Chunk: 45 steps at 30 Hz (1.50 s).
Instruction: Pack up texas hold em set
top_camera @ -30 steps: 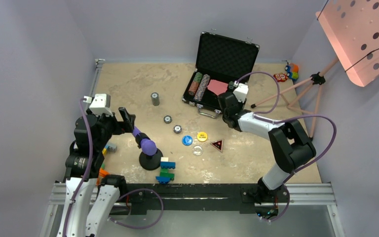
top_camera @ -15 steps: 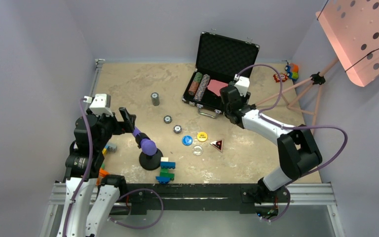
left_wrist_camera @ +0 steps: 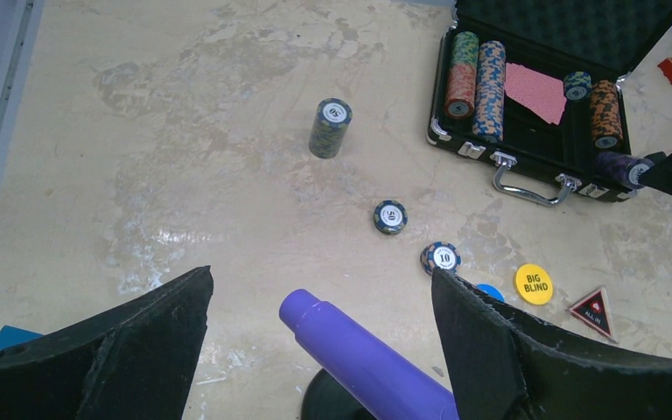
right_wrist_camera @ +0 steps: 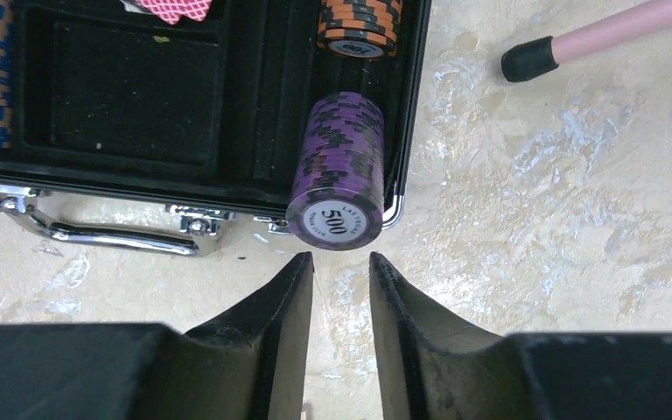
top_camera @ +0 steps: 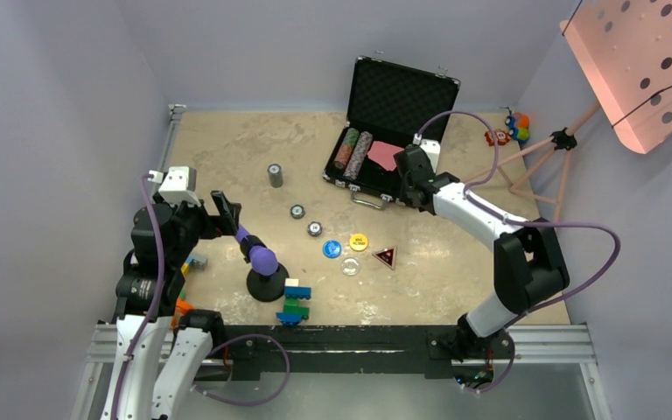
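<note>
Right hand: I see my right gripper (right_wrist_camera: 339, 260) with its fingers drawn close, a narrow slit between them and nothing in it.
Ahead of right hand: a purple chip stack (right_wrist_camera: 339, 171) lies on its side just beyond my fingertips, its 500 face turned toward me. It is apart from both fingers.
Stack's seat: it rests at the front right corner of the black case (right_wrist_camera: 122, 105), poking out over the front rim.
Beyond it: an orange chip stack (right_wrist_camera: 360, 22) lies in the same slot, farther from my hand.
Left of right hand: the silver handle (right_wrist_camera: 96, 234), and deeper in, the pink cards (left_wrist_camera: 534, 87) and two long chip rows (left_wrist_camera: 477, 83).
Left hand: my left gripper (left_wrist_camera: 319, 273) stands wide apart, clamped on nothing.
Between left fingers: the purple-tipped object (left_wrist_camera: 363, 359) slants up between them; I cannot tell whether either one touches it.
Ahead of left hand: the 10 chip (left_wrist_camera: 442, 257) is nearest, then the 50 chip (left_wrist_camera: 390, 216), then an upright chip stack (left_wrist_camera: 330, 127) farthest off.
Ahead and right of left hand: the yellow button (left_wrist_camera: 534, 283), blue button (left_wrist_camera: 490, 290) and a red triangle marker (left_wrist_camera: 593, 311), all loose on the table.
</note>
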Each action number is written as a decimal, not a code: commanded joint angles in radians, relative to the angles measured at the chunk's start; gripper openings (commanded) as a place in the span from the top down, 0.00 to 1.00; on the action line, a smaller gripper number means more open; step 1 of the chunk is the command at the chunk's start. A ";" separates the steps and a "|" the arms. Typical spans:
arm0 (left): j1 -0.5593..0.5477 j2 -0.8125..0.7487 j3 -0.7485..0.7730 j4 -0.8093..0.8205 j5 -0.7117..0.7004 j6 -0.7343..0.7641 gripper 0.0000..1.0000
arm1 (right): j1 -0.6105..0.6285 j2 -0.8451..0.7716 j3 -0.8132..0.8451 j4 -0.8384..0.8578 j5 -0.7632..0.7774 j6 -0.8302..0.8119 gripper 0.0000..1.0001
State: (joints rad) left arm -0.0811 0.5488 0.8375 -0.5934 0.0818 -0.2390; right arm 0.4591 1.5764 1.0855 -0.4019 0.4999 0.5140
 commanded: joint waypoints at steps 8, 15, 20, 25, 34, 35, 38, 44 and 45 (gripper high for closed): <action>-0.006 -0.005 -0.001 0.014 -0.004 0.012 0.02 | -0.049 0.092 0.084 -0.004 -0.071 -0.015 0.73; -0.006 -0.002 -0.001 0.015 -0.004 0.012 0.02 | -0.074 0.128 0.091 0.009 -0.041 -0.006 0.73; -0.006 0.000 -0.001 0.015 -0.004 0.011 0.02 | -0.095 0.140 0.089 0.029 -0.043 -0.018 0.73; -0.006 0.001 -0.001 0.015 -0.004 0.012 0.02 | -0.115 0.163 0.098 0.041 -0.041 -0.031 0.73; -0.006 0.006 -0.001 0.016 -0.002 0.013 0.02 | -0.133 0.201 0.108 0.058 -0.066 -0.041 0.73; -0.006 0.005 -0.001 0.016 -0.002 0.013 0.02 | -0.132 0.194 0.102 0.061 -0.071 -0.044 0.73; -0.006 0.005 0.000 0.017 -0.002 0.013 0.02 | -0.133 0.173 0.089 0.073 -0.084 -0.054 0.71; -0.006 0.005 0.000 0.017 -0.002 0.013 0.02 | -0.132 0.088 0.050 0.097 -0.130 -0.102 0.65; -0.006 0.006 0.000 0.018 -0.002 0.013 0.02 | -0.132 0.064 0.037 0.103 -0.143 -0.117 0.63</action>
State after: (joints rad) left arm -0.0811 0.5507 0.8375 -0.5934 0.0814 -0.2386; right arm 0.3359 1.7443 1.1446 -0.3798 0.3916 0.4480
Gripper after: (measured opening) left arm 0.982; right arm 0.347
